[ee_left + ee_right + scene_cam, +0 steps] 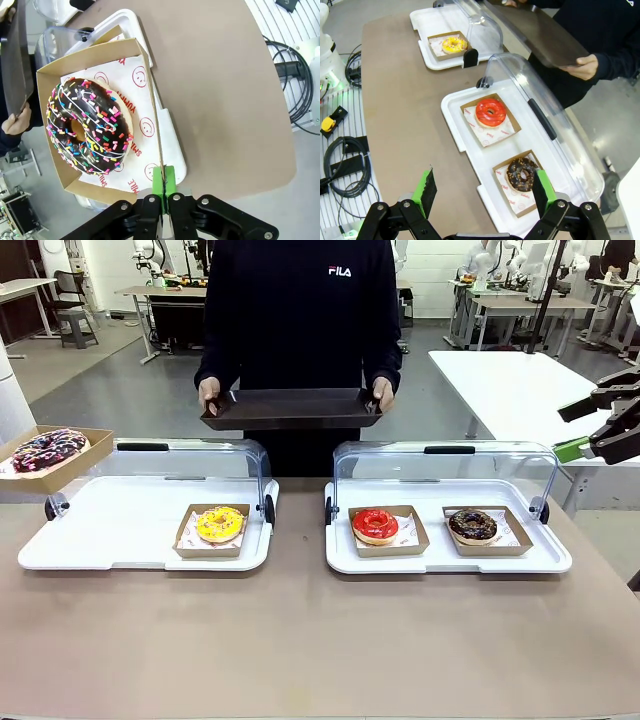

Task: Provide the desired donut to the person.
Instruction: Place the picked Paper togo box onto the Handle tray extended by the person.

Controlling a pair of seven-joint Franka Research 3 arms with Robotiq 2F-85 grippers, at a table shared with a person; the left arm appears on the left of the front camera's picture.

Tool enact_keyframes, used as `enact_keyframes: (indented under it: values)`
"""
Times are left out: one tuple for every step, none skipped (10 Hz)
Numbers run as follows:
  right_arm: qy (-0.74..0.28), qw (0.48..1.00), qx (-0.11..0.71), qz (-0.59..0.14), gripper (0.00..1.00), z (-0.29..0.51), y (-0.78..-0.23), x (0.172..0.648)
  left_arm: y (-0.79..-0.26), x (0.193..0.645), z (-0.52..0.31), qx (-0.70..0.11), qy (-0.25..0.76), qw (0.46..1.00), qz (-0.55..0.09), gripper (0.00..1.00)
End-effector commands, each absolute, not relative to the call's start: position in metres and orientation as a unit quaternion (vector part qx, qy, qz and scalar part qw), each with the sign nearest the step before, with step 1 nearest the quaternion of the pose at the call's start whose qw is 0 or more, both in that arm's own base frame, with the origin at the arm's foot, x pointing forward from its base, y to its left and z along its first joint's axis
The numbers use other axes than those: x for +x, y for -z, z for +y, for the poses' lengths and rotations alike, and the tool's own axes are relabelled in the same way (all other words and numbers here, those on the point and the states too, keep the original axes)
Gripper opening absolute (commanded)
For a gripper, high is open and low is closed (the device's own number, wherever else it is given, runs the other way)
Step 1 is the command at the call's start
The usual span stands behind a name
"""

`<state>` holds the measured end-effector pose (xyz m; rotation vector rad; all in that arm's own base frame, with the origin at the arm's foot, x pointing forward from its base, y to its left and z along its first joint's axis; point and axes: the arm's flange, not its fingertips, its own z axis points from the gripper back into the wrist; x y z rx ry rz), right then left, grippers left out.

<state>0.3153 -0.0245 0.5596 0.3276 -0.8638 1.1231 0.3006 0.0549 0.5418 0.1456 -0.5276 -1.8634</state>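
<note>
The person [300,320] stands at the desk's [300,640] far edge and holds a dark serving tray [290,408] level in both hands, one hand [209,393] at each end of it. The left fingers [170,180] are pressed together on the side wall of an open cardboard box [95,55]. The box holds a chocolate donut with coloured sprinkles [90,125]. The front view shows this box raised near the desk's far left corner, above the far left corner of the left white tray [100,550]. That tray's clear lid [190,465] stands open, and a yellow donut [219,524] sits in its own box near the tray's front right corner. The right white tray [450,562] lies beside it, also with its lid [445,465] up. In it are a red donut [375,525] on the left and a dark chocolate donut [472,526] on the right, each in a cardboard box. The right fingers [426,189] are spread wide apart and grip nothing. They hang in the air past the desk's right edge, well apart from the boxes.
</note>
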Motion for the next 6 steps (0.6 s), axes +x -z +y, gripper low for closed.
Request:
enact_keyframes:
  values:
    - [-0.514, 0.745, 0.152, -0.397, 1.0, -0.0232, -0.5588, 0.3169, -0.5432, 0.3015, 0.0563, 0.07, 0.787, 0.572, -0.223, 0.0]
    - [-0.514, 0.745, 0.152, -0.397, 1.0, -0.0232, -0.5588, 0.3169, -0.5432, 0.3015, 0.0563, 0.07, 0.787, 0.572, -0.223, 0.0]
    - [-0.514, 0.745, 0.152, -0.397, 1.0, -0.0232, -0.5588, 0.3169, -0.5432, 0.3015, 0.0563, 0.07, 0.787, 0.572, -0.223, 0.0]
    - [-0.514, 0.745, 0.152, -0.397, 1.0, -0.0232, -0.5588, 0.3169, -0.5432, 0.3015, 0.0563, 0.07, 0.787, 0.572, -0.223, 0.0]
    - [-0.514, 0.745, 0.152, -0.397, 1.0, -0.0232, -0.5588, 0.3169, -0.5432, 0.3015, 0.0563, 0.07, 0.787, 0.572, -0.223, 0.0]
    - [-0.514, 0.745, 0.152, -0.397, 1.0, -0.0232, -0.5588, 0.3169, -0.5432, 0.3015, 0.0563, 0.07, 0.787, 0.572, -0.223, 0.0]
